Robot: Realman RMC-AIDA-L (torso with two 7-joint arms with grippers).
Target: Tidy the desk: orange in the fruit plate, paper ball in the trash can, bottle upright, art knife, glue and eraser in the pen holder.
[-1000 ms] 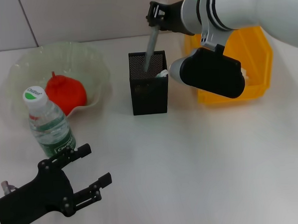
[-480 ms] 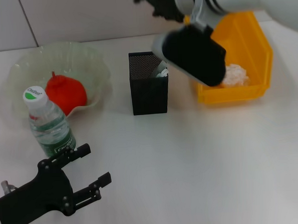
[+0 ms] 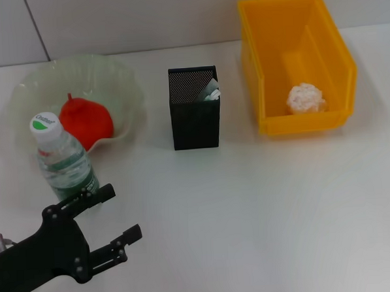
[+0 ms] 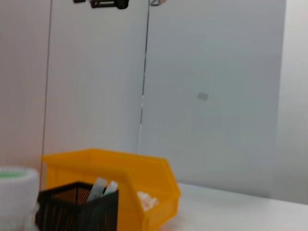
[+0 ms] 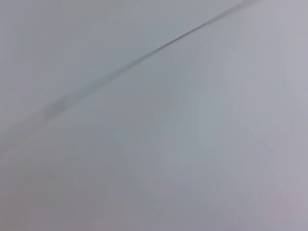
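Observation:
The orange [image 3: 86,120] lies in the pale green fruit plate [image 3: 123,78] at the back left. In front of the plate, the bottle [image 3: 63,159] stands upright with its green-and-white cap on. The black mesh pen holder [image 3: 195,116] stands mid-table. Grey and white item tips [image 3: 210,91] poke above its rim, and I cannot tell art knife, glue and eraser apart. The paper ball [image 3: 305,98] rests inside the yellow trash can [image 3: 296,23]. My left gripper [image 3: 122,210] is open and empty near the front left, just in front of the bottle. My right gripper is out of view.
The left wrist view looks across the table at the pen holder [image 4: 77,211], the yellow bin [image 4: 110,166] and the wall behind them. The right wrist view shows only blank wall. White table stretches across the front and right.
The right arm, which held the art knife over the pen holder, lifted away and left the head view. The knife no longer sticks up. My left gripper shifted slightly.

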